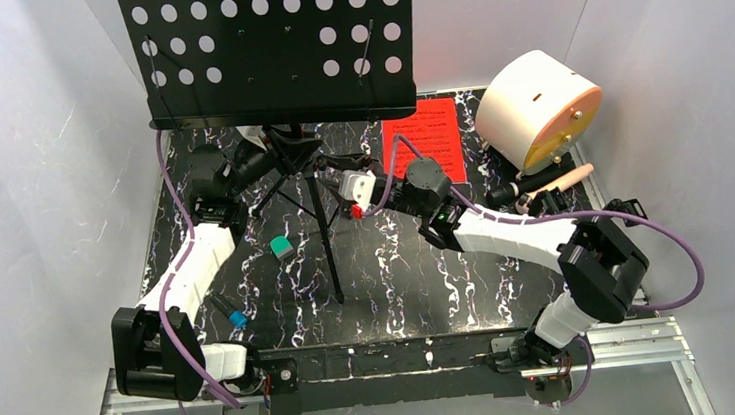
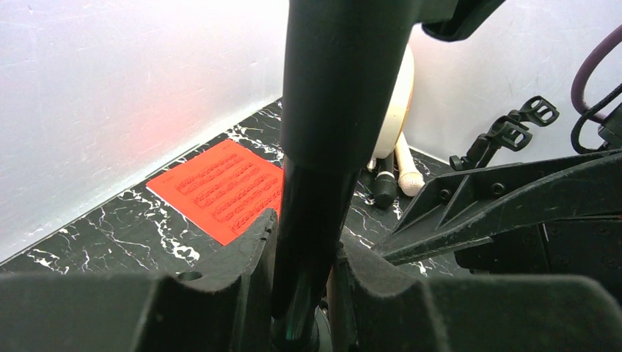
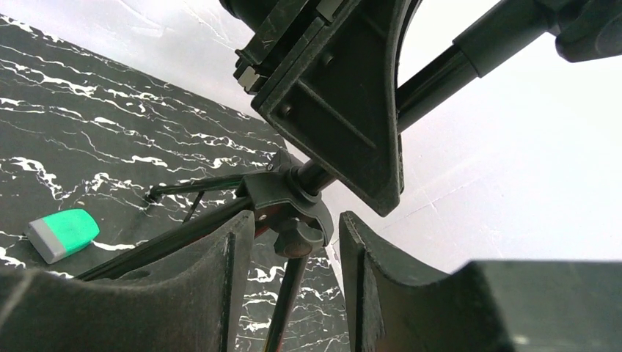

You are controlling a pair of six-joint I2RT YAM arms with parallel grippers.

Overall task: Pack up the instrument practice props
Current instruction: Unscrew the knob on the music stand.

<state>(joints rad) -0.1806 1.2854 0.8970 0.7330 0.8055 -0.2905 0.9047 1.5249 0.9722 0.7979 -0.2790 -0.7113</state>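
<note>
music rack (image 1: pixel 274 45) stands mid-back on the surface (image 1: pixel 399 265), left fingers (image 2: pixel 220 293) clenched on its pole (image 2: pixel 330 110), right fingers (image 3: pixel 183 293) released either side of the collar knob (image 3: pixel 293 235), so brace the pole and close squarely on it.

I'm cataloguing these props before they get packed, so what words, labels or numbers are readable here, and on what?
Red music sheet: rows of dark print, too small and blurred to read.
Music rack: no lettering visible.
White cylinder: no lettering visible.
No readable text shows anywhere else in the three views.
</note>
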